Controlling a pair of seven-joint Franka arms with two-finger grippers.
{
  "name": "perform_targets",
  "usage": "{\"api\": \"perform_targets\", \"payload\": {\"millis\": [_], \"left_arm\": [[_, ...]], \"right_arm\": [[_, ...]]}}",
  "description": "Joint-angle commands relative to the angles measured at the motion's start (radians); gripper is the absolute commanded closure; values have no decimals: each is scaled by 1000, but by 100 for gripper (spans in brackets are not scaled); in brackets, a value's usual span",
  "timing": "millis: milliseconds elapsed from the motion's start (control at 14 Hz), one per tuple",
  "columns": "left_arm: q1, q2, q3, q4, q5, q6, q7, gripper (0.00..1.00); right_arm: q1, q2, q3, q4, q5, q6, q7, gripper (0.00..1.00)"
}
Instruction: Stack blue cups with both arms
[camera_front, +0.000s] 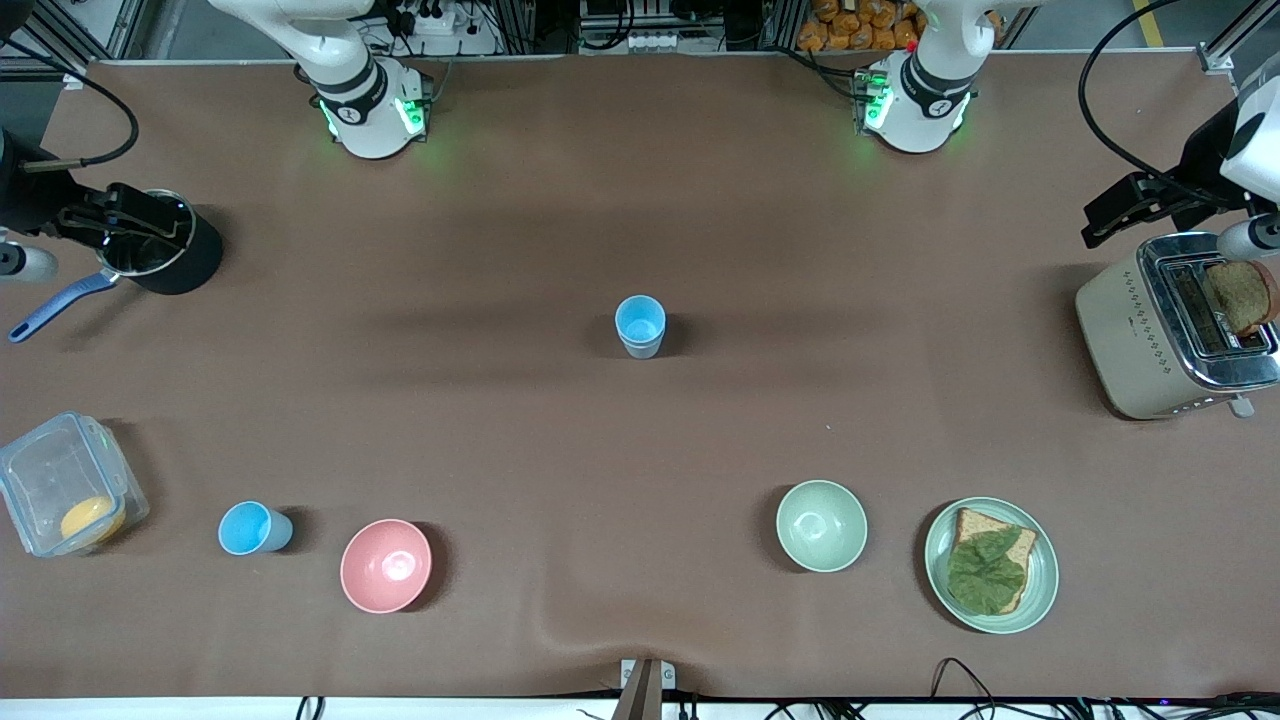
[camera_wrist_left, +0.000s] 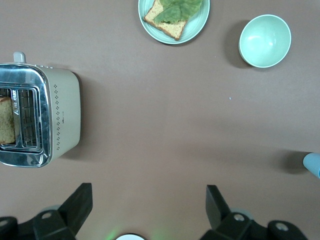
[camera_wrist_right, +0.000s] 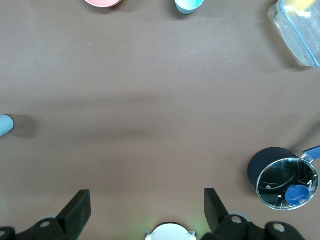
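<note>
Sky-blue cup (camera_front: 254, 528) stood near the table's (camera_front: 640, 200) front edge toward the right arm's end, beside the pink bowl (camera_front: 386, 565). Grey-blue cup (camera_front: 640, 327) stood upright at the table's centre. Left gripper (camera_wrist_left: 150, 207) and right gripper (camera_wrist_right: 147, 209) hung released above the brown surface, empty.

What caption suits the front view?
Two blue cups stacked mid-table, a third blue cup beside the pink bowl.

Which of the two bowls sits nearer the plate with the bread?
The pale green bowl, right beside the plate toward the left arm's end; the pink bowl sits toward the right arm's end.
</note>
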Motion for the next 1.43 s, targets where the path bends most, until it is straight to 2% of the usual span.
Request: {"api": "perform_targets", "payload": {"millis": [0,500,714,1357], "left_arm": [[7,-7,5,-2,-19,0,29,0],[15,-8,6,-2,-19,0,42,0],[9,-8,2,1,-19,0,153,0],[1,-8,-6,15,-43,-4,139,0]], "right_arm": [[-26,-2,27,4,-20,-8,14,0],[-26,-3,27,3,-23,-9,14,0],[-26,-5,31,1,-25,-9,14,0],[-28,-5,45,-1,-58,2,14,0]]}}
